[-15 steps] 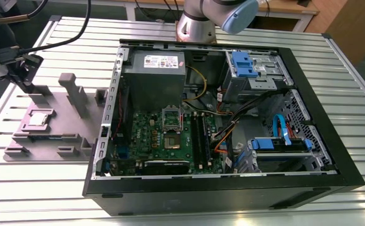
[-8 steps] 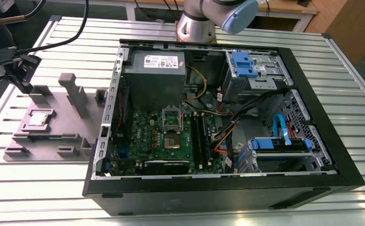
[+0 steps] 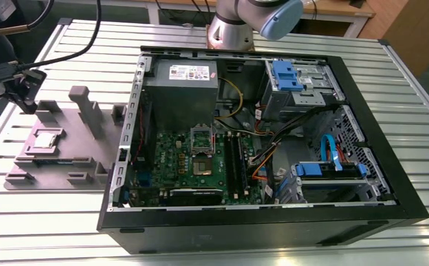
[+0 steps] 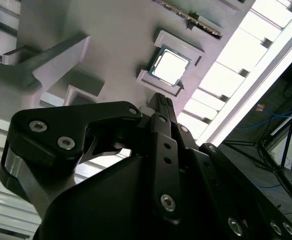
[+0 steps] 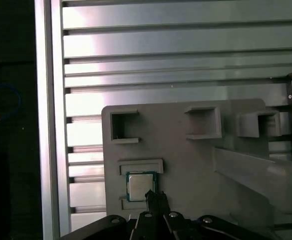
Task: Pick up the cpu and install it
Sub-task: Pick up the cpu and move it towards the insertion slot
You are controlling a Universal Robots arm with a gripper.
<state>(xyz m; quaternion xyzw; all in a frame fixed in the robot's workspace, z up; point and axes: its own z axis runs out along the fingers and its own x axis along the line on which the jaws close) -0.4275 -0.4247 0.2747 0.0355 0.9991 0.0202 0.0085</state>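
Note:
The cpu [image 3: 46, 138], a small square chip with a silvery top, lies flat in a shallow pocket of the grey fixture plate [image 3: 30, 172] at the exterior view's left. In both wrist views the cpu [image 4: 170, 67] [image 5: 140, 185] rests just ahead of my black fingertips. My gripper [image 3: 28, 108] [image 4: 160, 101] [image 5: 153, 196] hangs above the plate, a short way off the chip and not touching it. Its two fingers stand pressed together with nothing between them. The metal-framed socket [image 3: 201, 138] sits on the green board inside the open computer case.
The open black computer case [image 3: 273, 221] fills the middle of the ribbed metal table [image 3: 66, 233], with a grey power-supply box [image 3: 181, 83], cables and blue drive brackets inside. Tall grey posts [image 3: 88, 111] rise from the fixture plate near my gripper. A thin green memory stick [image 4: 190, 15] lies on the plate.

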